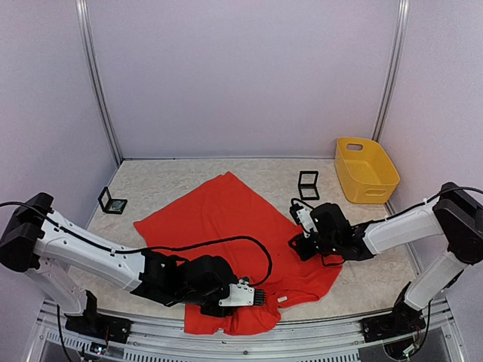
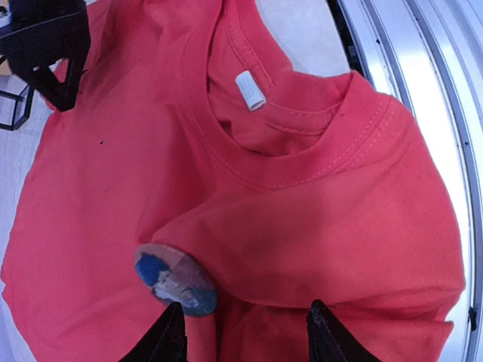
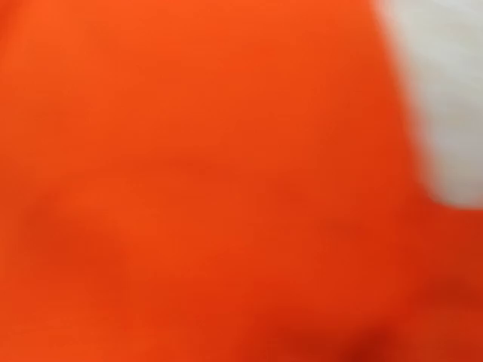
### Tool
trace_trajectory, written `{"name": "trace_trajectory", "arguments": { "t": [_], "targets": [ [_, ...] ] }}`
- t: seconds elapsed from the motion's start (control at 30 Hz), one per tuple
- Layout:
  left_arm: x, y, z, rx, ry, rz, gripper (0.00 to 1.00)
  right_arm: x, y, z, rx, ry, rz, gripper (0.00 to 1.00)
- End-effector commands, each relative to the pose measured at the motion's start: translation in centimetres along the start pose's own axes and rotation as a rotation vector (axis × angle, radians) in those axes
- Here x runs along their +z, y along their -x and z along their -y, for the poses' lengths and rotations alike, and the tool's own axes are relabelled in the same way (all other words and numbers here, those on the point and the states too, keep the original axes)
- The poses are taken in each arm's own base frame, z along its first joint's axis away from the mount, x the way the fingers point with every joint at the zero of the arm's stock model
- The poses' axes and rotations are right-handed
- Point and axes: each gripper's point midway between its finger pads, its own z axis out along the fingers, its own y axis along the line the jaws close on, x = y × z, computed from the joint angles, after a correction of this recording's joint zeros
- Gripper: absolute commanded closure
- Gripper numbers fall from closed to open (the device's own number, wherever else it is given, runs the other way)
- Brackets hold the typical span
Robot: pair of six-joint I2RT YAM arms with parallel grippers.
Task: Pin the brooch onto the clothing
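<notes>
left wrist view: the red t-shirt (image 2: 302, 226) lies spread on the table (image 1: 173, 181), its white label (image 2: 250, 90) showing at the neckline. a round brooch (image 2: 176, 279) sits on it just beside one finger of the left gripper (image 2: 247, 309), whose jaws stand apart. the right gripper (image 1: 300, 245) is at the shirt's edge, and i cannot tell how its jaws stand.

One red T-shirt (image 1: 219, 219); one round brooch (image 2: 175, 279); one white label (image 2: 250, 90) at the neckline; one yellow bin (image 1: 366, 170); two small black frames, namely a cube frame (image 1: 308, 185) and a tilted frame (image 1: 112, 201); one counter (image 1: 173, 177) under them all; two arms, the left arm (image 1: 83, 253) and the right arm (image 1: 400, 226); two tools, the left tool (image 1: 259, 298) and the right tool (image 1: 300, 246); two dark fingers (image 2: 170, 335) counted on the left one in its wrist view.
</notes>
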Motion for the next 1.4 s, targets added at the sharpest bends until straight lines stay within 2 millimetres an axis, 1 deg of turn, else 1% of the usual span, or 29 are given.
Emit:
{"name": "trace_trajectory", "arguments": {
  "t": [0.0, 0.03, 0.1, 0.13, 0.17, 0.23, 0.27, 0.3, 0.4, 0.43, 0.5, 0.53, 0.63, 0.67, 0.73, 0.8, 0.87, 0.9, 0.93, 0.97, 1.0, 1.07, 1.1, 1.13, 1.17, 1.2, 1.23, 1.27, 1.37],
  "targets": [
    [-3.3, 1.1, -3.8, -0.269, -0.004, 0.169, 0.49, -0.4, -1.5, 6.0, 0.091, -0.236, -0.098, 0.82],
    [-4.0, 0.7, -6.1, -0.393, 0.031, 0.234, 0.49, -0.4, -1.8, 6.7, 0.104, -0.25, -0.114, 0.83],
    [-4.9, -1.9, -10.5, -0.643, 0.115, 0.302, 0.5, -0.2, -2.1, 7.5, 0.126, -0.256, -0.14, 0.84],
    [-4.9, -4.0, -12.5, -0.758, 0.173, 0.301, 0.51, 0.0, -2.4, 7.9, 0.134, -0.255, -0.158, 0.85],
    [-4.8, -7.0, -14.5, -0.893, 0.243, 0.277, 0.52, 0.2, -2.8, 8.6, 0.144, -0.264, -0.181, 0.85],
    [-4.2, -10.9, -16.2, -1.072, 0.315, 0.225, 0.55, 0.8, -3.1, 9.5, 0.149, -0.28, -0.212, 0.86],
    [-3.6, -12.8, -16.7, -1.143, 0.334, 0.185, 0.56, 1.2, -2.9, 9.7, 0.148, -0.281, -0.216, 0.86],
    [-2.5, -15.2, -17.0, -1.206, 0.352, 0.125, 0.58, 1.5, -2.8, 10.1, 0.147, -0.286, -0.22, 0.86],
    [-0.5, -19.3, -18.1, -1.299, 0.392, 0.019, 0.6, 2.6, -2.3, 11.2, 0.141, -0.293, -0.229, 0.87],
    [0.7, -20.9, -17.9, -1.325, 0.392, -0.034, 0.6, 3.0, -1.8, 11.7, 0.139, -0.295, -0.225, 0.87],
    [1.9, -22.7, -19.1, -1.365, 0.403, -0.063, 0.6, 3.9, -1.2, 12.8, 0.124, -0.314, -0.227, 0.87],
    [2.7, -23.8, -19.2, -1.379, 0.408, -0.09, 0.61, 4.3, -0.2, 13.5, 0.108, -0.327, -0.214, 0.87],
    [3.9, -26.0, -20.7, -1.408, 0.439, -0.122, 0.61, 5.5, 1.6, 14.9, 0.07, -0.343, -0.196, 0.87],
    [4.0, -26.3, -21.4, -1.404, 0.454, -0.124, 0.61, 5.9, 2.0, 15.2, 0.057, -0.338, -0.208, 0.87],
    [4.3, -26.7, -22.6, -1.383, 0.485, -0.132, 0.61, 6.5, 3.5, 15.4, 0.017, -0.34, -0.209, 0.87],
    [4.8, -26.8, -23.3, -1.356, 0.496, -0.141, 0.6, 6.4, 5.4, 15.2, -0.014, -0.332, -0.199, 0.87],
    [5.1, -26.3, -23.8, -1.327, 0.485, -0.118, 0.6, 5.6, 7.2, 13.7, -0.059, -0.287, -0.163, 0.87],
    [4.8, -25.8, -24.1, -1.312, 0.491, -0.094, 0.59, 5.0, 8.2, 12.0, -0.092, -0.245, -0.133, 0.87],
    [4.3, -25.3, -24.7, -1.299, 0.505, -0.067, 0.58, 4.3, 8.8, 10.2, -0.13, -0.193, -0.107, 0.87],
    [3.9, -25.0, -25.0, -1.279, 0.518, -0.043, 0.57, 3.6, 9.2, 7.7, -0.187, -0.126, -0.083, 0.88],
    [3.0, -24.3, -25.8, -1.264, 0.54, -0.004, 0.56, 2.7, 9.4, 4.9, -0.24, -0.043, -0.054, 0.87],
    [1.2, -23.6, -27.0, -1.241, 0.594, 0.053, 0.55, 0.9, 7.9, -1.3, -0.37, 0.131, -0.038, 0.87],
    [-0.4, -23.3, -28.1, -1.236, 0.648, 0.088, 0.55, 0.2, 6.3, -3.9, -0.417, 0.208, -0.056, 0.86],
    [-1.4, -23.7, -28.4, -1.239, 0.685, 0.093, 0.54, -0.7, 5.2, -6.4, -0.442, 0.294, -0.069, 0.85],
    [-2.9, -23.9, -29.0, -1.247, 0.737, 0.104, 0.53, -1.2, 4.1, -8.0, -0.442, 0.342, -0.087, 0.84],
    [-4.3, -24.8, -29.4, -1.272, 0.802, 0.09, 0.52, -1.6, 3.2, -9.2, -0.433, 0.376, -0.1, 0.84],
    [-6.1, -25.8, -30.0, -1.307, 0.874, 0.076, 0.5, -1.8, 2.8, -9.9, -0.412, 0.398, -0.104, 0.83],
    [-7.6, -27.4, -30.5, -1.349, 0.942, 0.047, 0.47, -2.0, 2.5, -10.3, -0.39, 0.41, -0.101, 0.81],
    [-10.2, -32.3, -31.6, -1.482, 1.024, -0.006, 0.42, -2.3, 2.9, -10.2, -0.357, 0.401, -0.062, 0.72]
  ]
}}
